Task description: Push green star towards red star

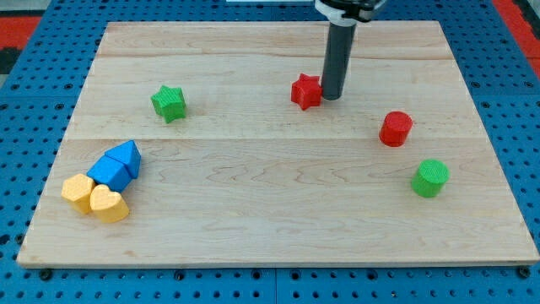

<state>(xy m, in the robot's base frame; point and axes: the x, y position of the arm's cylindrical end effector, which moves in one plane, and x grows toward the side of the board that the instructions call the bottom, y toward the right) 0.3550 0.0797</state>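
tip (332,97) just right of red star (306,91), touching or nearly | green star (169,102) well apart toward view's left on board (270,219) | no claw: plain rod

Between the green star (169,102) and the red star (306,91) you have bare board (253,211), nothing in the lane. My tip (332,97) sits just beside the red star on the view's right. The red cylinder (395,128) and green cylinder (430,177) stand well to the right; the blue (116,165) and yellow (94,198) blocks cluster at bottom left.
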